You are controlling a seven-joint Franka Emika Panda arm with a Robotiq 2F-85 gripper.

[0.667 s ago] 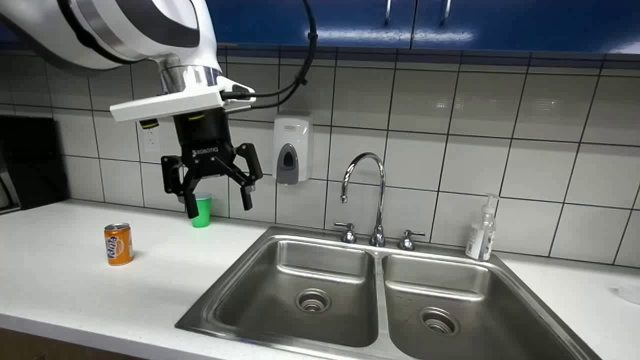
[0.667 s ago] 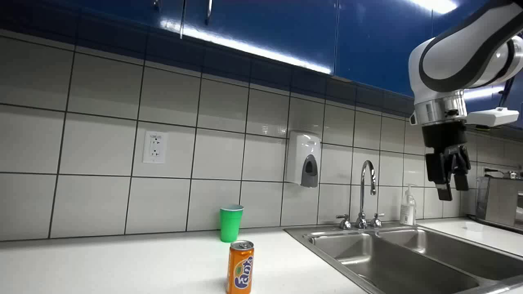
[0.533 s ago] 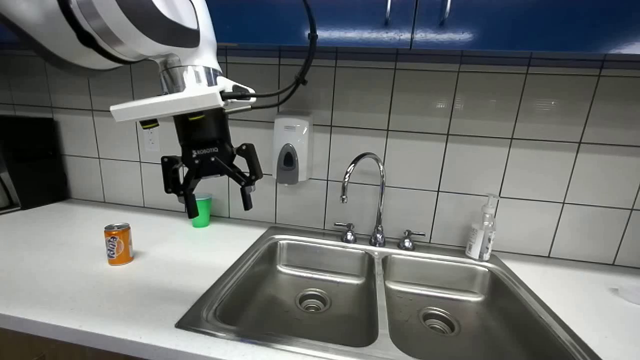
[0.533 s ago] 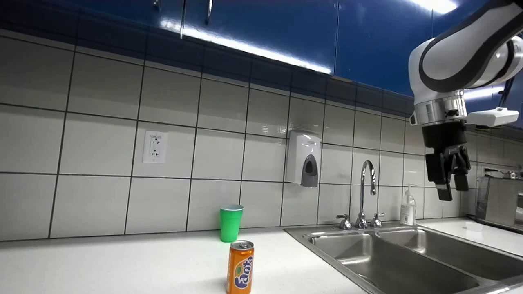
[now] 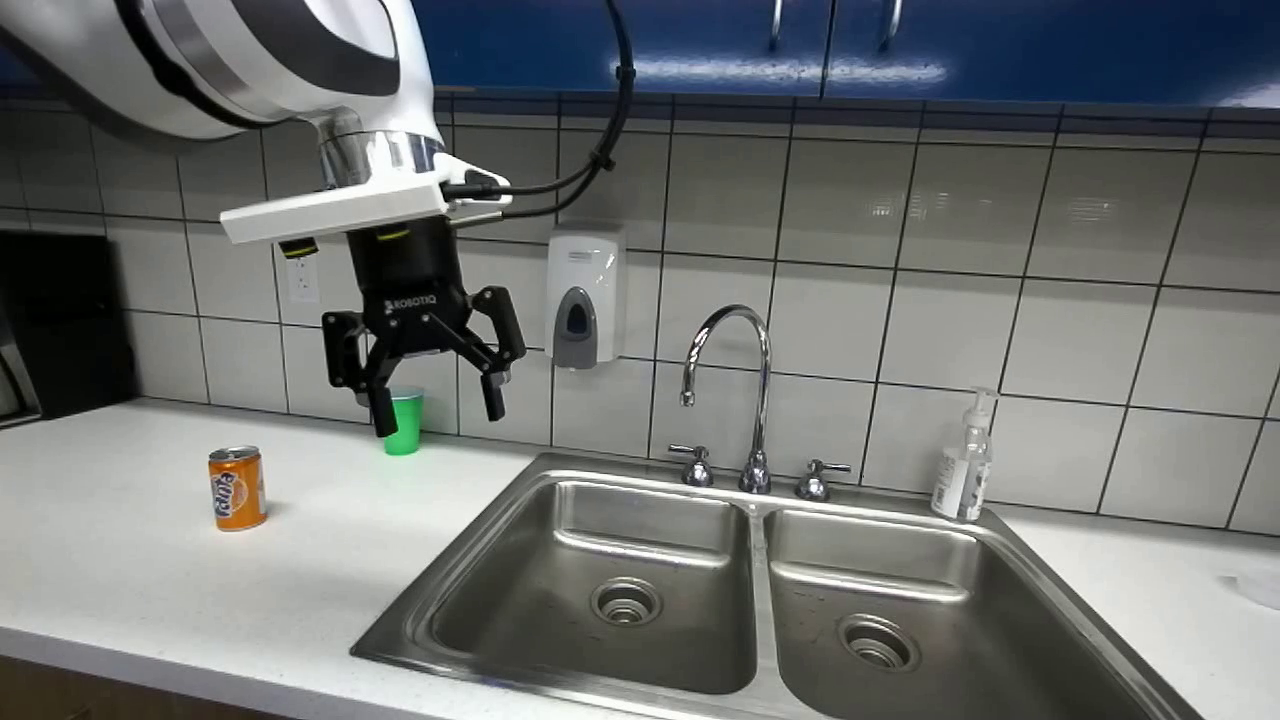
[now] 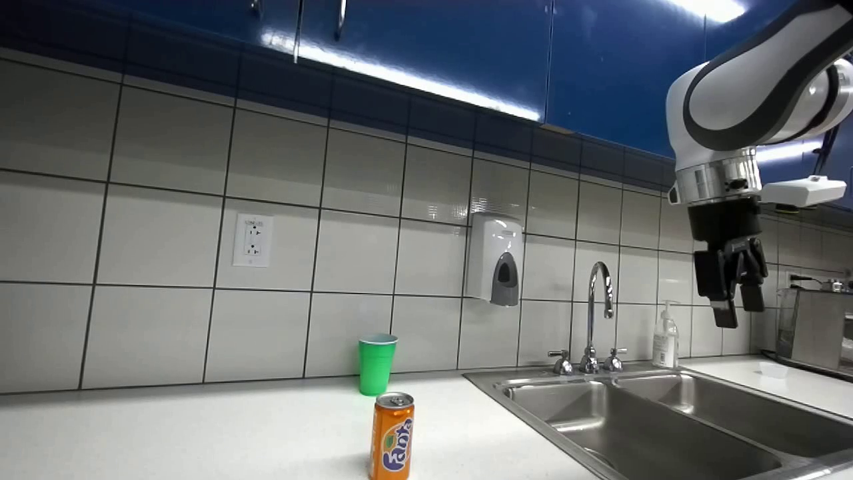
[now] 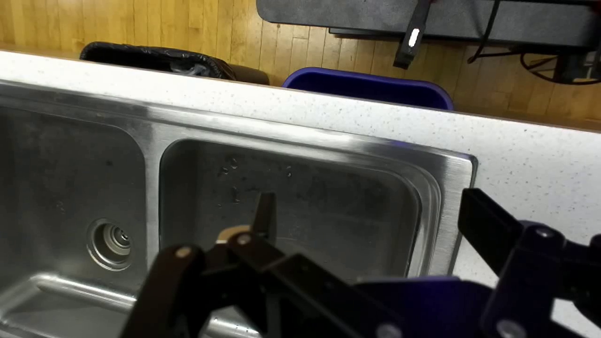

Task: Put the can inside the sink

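The orange can [image 5: 237, 488] with a silvery top stands upright on the white counter, left of the sink, in both exterior views [image 6: 392, 437]. It is out of the wrist view. The steel double-basin sink [image 5: 764, 625] also shows in the other pictures, as the sink rim [image 6: 490, 379] and the sink divider [image 7: 152, 202]. My gripper [image 5: 439, 410] is open and empty, pointing down, high above the counter. In an exterior view the gripper [image 6: 739, 309] hangs far to the right of the can. In the wrist view the open fingers [image 7: 371, 206] appear over a basin and the sink's corner.
A green cup [image 5: 404, 428] stands near the tiled wall behind the can. A chrome tap [image 5: 757, 400] rises behind the sink. A pump bottle [image 5: 964, 465] stands at the sink's back right corner. A soap dispenser [image 5: 584, 300] hangs on the wall. Blue cabinets [image 6: 426, 53] hang above.
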